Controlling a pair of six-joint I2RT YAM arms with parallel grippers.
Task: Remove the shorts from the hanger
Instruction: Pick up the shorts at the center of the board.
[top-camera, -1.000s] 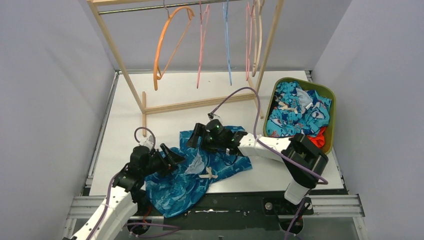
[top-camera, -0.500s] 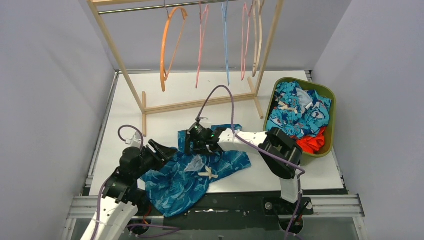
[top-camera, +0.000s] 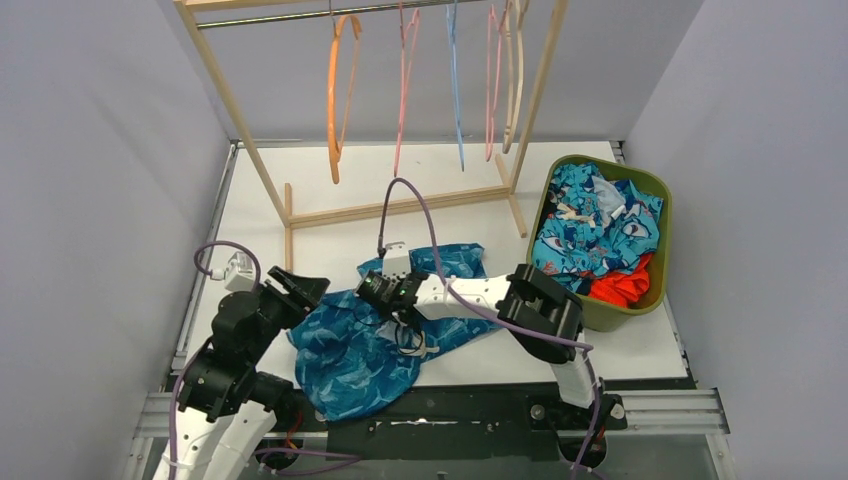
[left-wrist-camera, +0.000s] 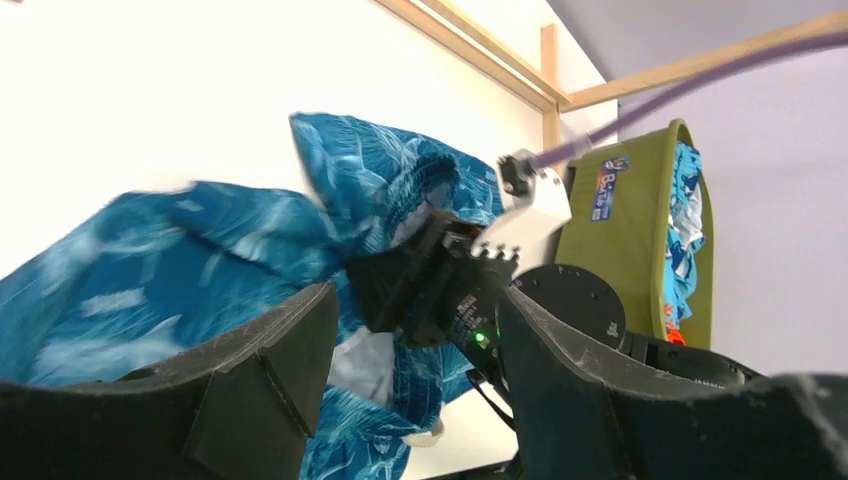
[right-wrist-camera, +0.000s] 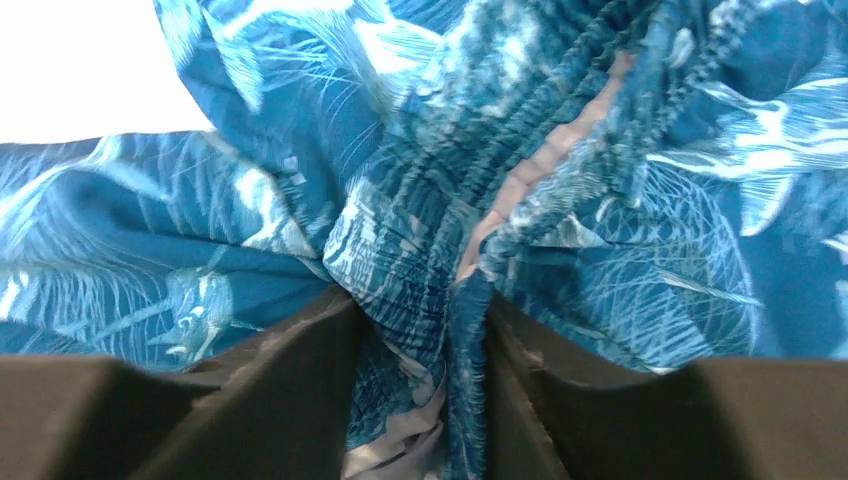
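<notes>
The teal leaf-print shorts (top-camera: 350, 350) lie crumpled on the white table (top-camera: 330, 180), near its front edge, and one part hangs over that edge. They are off the hangers. The right gripper (top-camera: 385, 292) is down on the middle of them. In the right wrist view its dark fingers (right-wrist-camera: 300, 390) pinch the gathered elastic waistband, with a fold of fabric between them. The left gripper (top-camera: 298, 285) is just beside the left side of the shorts, with its jaws apart and nothing between them. Behind, an orange hanger (top-camera: 335, 95) hangs bare on the wooden rack (top-camera: 400, 207). At the right, the green basket (top-camera: 610, 315) holds turquoise cartoon-print shorts (top-camera: 590, 225) and orange-red shorts (top-camera: 620, 285).
</notes>
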